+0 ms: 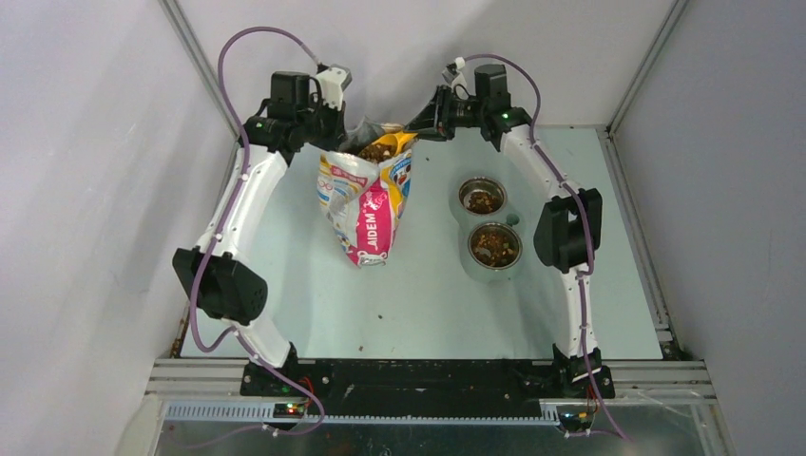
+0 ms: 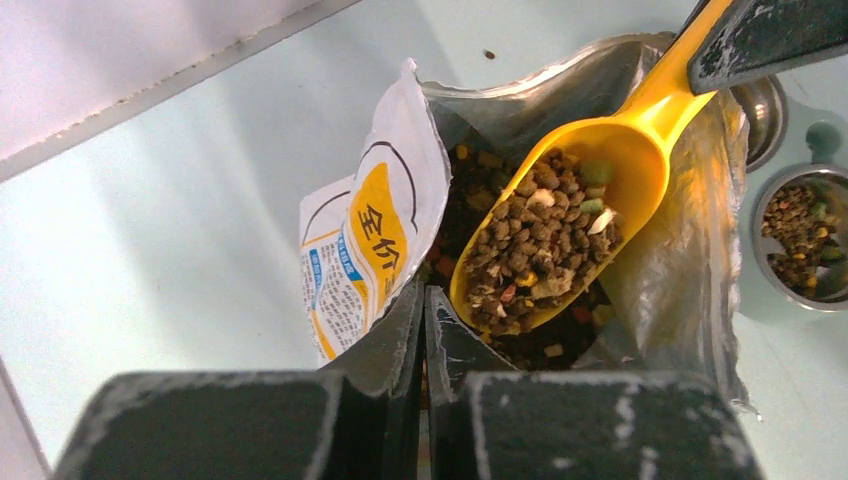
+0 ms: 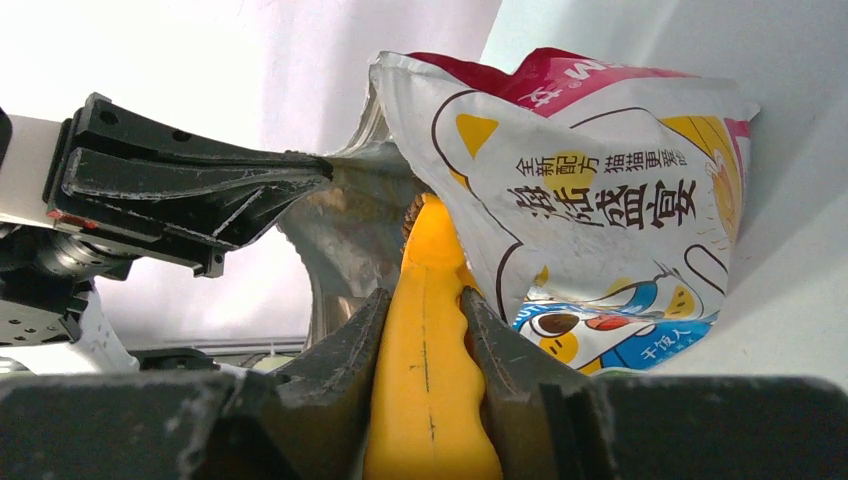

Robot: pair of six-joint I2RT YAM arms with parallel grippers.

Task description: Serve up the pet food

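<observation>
The printed cat-food bag (image 1: 366, 204) stands open at the table's back middle. My left gripper (image 2: 423, 300) is shut on the bag's rear rim (image 2: 405, 310) and holds the mouth open. My right gripper (image 3: 425, 305) is shut on the handle of the yellow scoop (image 3: 428, 350). The scoop bowl (image 2: 610, 165) sits in the bag's mouth, heaped with brown pet food (image 2: 540, 245). More kibble lies in the bag under it (image 2: 545, 345). The pet food also shows at the bag's mouth in the top view (image 1: 377, 149).
A double bowl stand (image 1: 513, 220) sits right of the bag, with kibble in the far steel bowl (image 1: 482, 198) and the near steel bowl (image 1: 494, 246). The near bowl also shows in the left wrist view (image 2: 800, 235). A few loose pellets (image 1: 378, 310) lie on the table.
</observation>
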